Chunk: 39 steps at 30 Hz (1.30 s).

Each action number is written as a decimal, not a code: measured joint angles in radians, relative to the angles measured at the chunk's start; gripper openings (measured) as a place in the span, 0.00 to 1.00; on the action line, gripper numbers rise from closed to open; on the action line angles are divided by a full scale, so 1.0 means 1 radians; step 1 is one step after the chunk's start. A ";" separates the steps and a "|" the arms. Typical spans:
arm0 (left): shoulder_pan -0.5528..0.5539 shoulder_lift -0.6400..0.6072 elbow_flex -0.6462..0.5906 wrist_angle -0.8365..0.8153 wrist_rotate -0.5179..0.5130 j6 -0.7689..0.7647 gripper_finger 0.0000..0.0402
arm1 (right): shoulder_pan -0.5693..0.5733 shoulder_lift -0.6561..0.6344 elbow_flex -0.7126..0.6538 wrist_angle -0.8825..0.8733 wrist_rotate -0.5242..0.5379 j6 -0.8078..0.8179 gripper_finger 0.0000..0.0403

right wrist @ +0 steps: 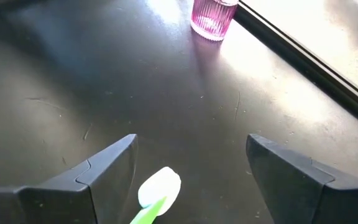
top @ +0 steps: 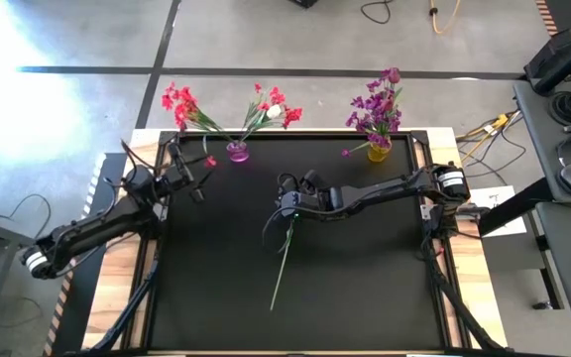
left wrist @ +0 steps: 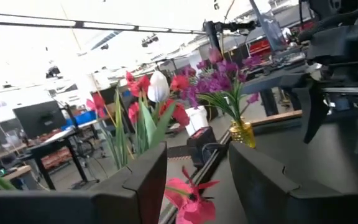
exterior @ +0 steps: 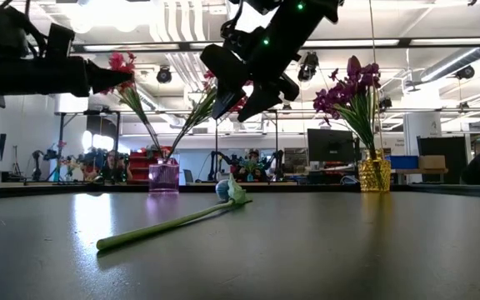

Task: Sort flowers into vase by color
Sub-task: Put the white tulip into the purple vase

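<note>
A white-budded flower (top: 284, 253) lies flat on the black mat, with its bud (right wrist: 160, 186) toward the far edge and its long green stem (exterior: 161, 227) running toward the near edge. My right gripper (top: 287, 208) hangs open above the bud (exterior: 227, 190), a finger on either side and clear of it (right wrist: 191, 142). My left gripper (top: 198, 186) is open at the far left, facing a small pink bloom (left wrist: 191, 200) hanging from a flower in the pink vase. The pink vase (top: 237, 152) holds red flowers and a white bud. The yellow vase (top: 378, 152) holds purple flowers.
Both vases stand along the far edge of the mat, the pink one (right wrist: 211, 17) just beyond my right gripper. A raised dark frame (top: 444, 297) borders the mat, with wooden strips outside it. The near half of the mat (top: 365, 297) holds only the stem.
</note>
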 joint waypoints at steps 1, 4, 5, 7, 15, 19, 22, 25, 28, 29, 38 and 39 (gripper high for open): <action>0.000 -0.017 0.000 -0.011 -0.001 0.003 0.40 | 0.000 0.000 0.000 0.000 0.000 -0.001 0.73; 0.000 -0.068 0.000 -0.018 -0.001 0.005 0.41 | 0.000 0.000 0.000 0.000 0.000 -0.004 0.73; 0.000 -0.086 0.000 -0.020 -0.001 0.005 0.42 | 0.000 0.000 0.000 0.000 0.000 -0.005 0.73; 0.000 -0.123 0.000 -0.025 -0.001 0.005 0.43 | 0.000 0.000 0.000 0.000 0.000 -0.005 0.73; 0.000 -0.269 0.000 -0.067 -0.001 0.001 0.46 | 0.000 0.000 0.000 0.000 -0.002 -0.015 0.73; 0.000 -0.342 0.001 -0.096 -0.001 -0.013 0.46 | 0.000 0.000 0.000 0.000 -0.002 -0.020 0.73; 0.000 -0.401 0.005 -0.150 0.000 -0.035 0.46 | 0.000 0.000 -0.001 0.000 -0.006 -0.022 0.73; 0.000 -0.426 0.013 -0.195 0.030 -0.088 0.46 | 0.004 0.000 -0.001 0.000 -0.008 -0.025 0.73; 0.000 -0.425 0.035 -0.261 0.143 -0.133 0.45 | 0.007 0.000 -0.003 -0.002 -0.030 0.010 0.72; -0.001 -0.425 0.042 -0.276 0.170 -0.153 0.44 | 0.009 0.000 -0.004 -0.002 -0.033 0.021 0.71; -0.022 -0.425 0.040 -0.452 0.304 -0.248 0.27 | 0.039 0.000 -0.021 -0.068 -0.035 0.182 0.58; -0.030 -0.425 0.029 -0.451 0.305 -0.250 0.25 | 0.044 0.000 -0.020 -0.093 -0.040 0.212 0.56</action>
